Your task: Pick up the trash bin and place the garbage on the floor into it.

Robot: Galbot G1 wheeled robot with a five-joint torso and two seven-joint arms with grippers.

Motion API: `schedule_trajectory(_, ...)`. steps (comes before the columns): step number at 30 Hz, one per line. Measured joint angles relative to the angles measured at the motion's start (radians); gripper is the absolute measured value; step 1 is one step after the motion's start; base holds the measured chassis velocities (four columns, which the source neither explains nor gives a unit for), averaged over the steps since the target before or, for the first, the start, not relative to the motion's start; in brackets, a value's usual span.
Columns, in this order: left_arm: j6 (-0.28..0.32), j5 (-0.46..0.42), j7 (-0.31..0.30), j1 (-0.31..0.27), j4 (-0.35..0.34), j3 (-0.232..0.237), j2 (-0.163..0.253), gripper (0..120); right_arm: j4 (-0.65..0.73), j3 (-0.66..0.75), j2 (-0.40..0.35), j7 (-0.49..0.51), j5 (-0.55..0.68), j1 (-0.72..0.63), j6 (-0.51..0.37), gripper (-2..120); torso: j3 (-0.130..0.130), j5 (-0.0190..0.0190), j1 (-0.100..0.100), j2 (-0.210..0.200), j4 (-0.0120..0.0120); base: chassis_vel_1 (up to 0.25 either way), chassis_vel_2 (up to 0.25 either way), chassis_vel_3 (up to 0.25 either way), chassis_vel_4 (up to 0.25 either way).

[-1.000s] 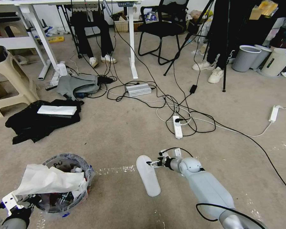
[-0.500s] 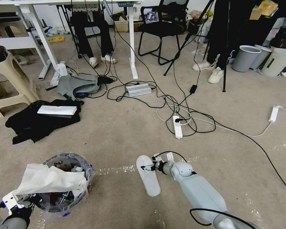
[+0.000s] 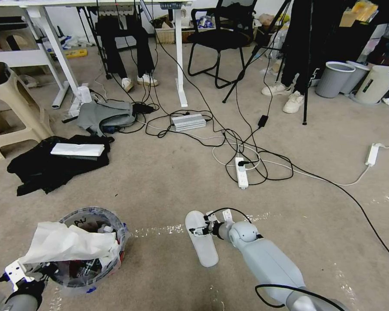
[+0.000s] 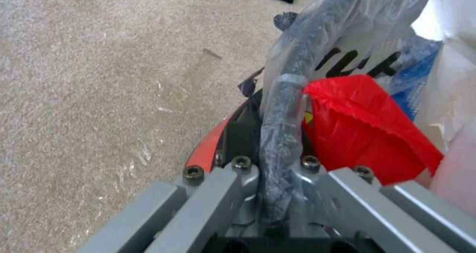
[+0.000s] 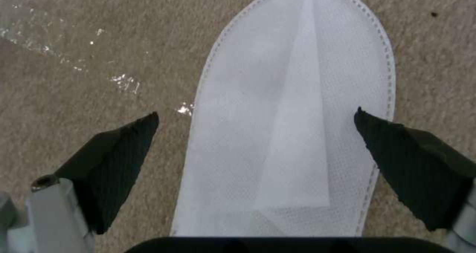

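The trash bin (image 3: 88, 246), red under a crinkled clear bag with black writing, stands at the lower left of the head view. My left gripper (image 3: 18, 274) is shut on its bag-wrapped rim (image 4: 285, 108). Garbage fills the bin: a large white paper (image 3: 65, 244) and a red wrapper (image 4: 367, 134). My right gripper (image 3: 199, 229) is open, low over a white slipper (image 3: 202, 244) on the carpet floor (image 3: 160, 185). In the right wrist view the black fingertips (image 5: 119, 152) straddle the slipper (image 5: 292, 97) without touching it.
A shiny tape line (image 3: 157, 230) crosses the carpet between bin and slipper. Ahead lie tangled cables with a power strip (image 3: 241, 172), black clothes (image 3: 58, 162), a grey bag (image 3: 106, 115) and a beige stool (image 3: 8, 112). Grey bins (image 3: 334, 78) and a white bin (image 3: 378, 83) stand far right.
My right arm has drawn left and closer, bringing its open gripper over the slipper's toe end. The left gripper and the bin have stayed put.
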Motion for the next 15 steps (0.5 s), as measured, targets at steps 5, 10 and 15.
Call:
schedule_trajectory(5,0.000,-0.001,0.000,-0.002,0.002,0.000,0.001,1,-0.014,-0.003,0.004,0.001,-0.002,0.007,0.008,100,0.000,-0.0001,0.000,0.000,0.0000,0.000,0.000,0.000,0.000)
schedule_trajectory(10,0.000,-0.001,0.000,-0.005,0.003,0.001,0.001,1,-0.027,-0.003,0.005,0.005,-0.005,0.012,0.014,100,0.000,0.0000,0.000,0.000,0.0000,0.000,0.000,0.000,0.000)
schedule_trajectory(15,-0.001,0.000,0.000,-0.005,0.004,0.002,0.001,1,-0.043,0.002,0.004,0.005,-0.006,0.015,0.022,100,0.000,-0.0001,0.000,0.000,-0.0001,0.000,0.000,0.000,0.000)
